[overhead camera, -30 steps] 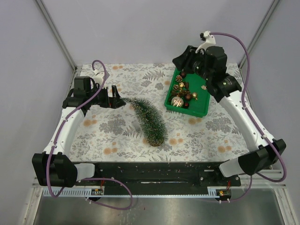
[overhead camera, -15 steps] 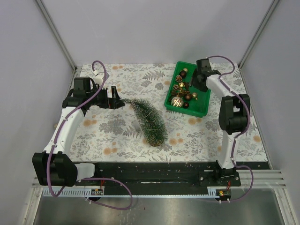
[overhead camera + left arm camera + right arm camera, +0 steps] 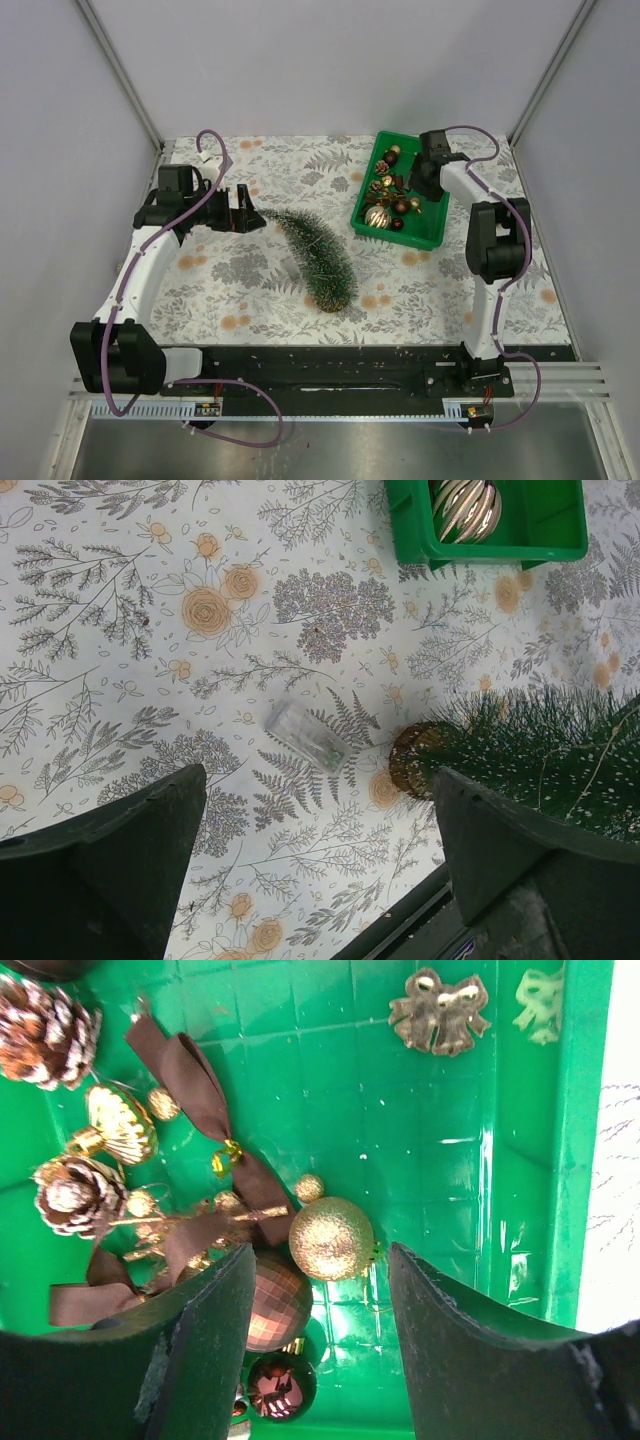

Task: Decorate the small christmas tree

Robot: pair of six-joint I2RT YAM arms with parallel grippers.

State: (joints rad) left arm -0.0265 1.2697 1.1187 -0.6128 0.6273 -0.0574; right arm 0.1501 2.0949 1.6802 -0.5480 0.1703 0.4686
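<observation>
Hovering right tool (image 3: pixel 320 1260) half-open, empty, above gold ball (image 3: pixel 331 1238).

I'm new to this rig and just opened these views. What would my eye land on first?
The small christmas tree lies on its side mid-table, its tip pointing toward the open left gripper. At the far right, a bright green bin holds pinecones, brown ribbon and baubles, with the open right gripper poised over a gold glitter ball.
</observation>
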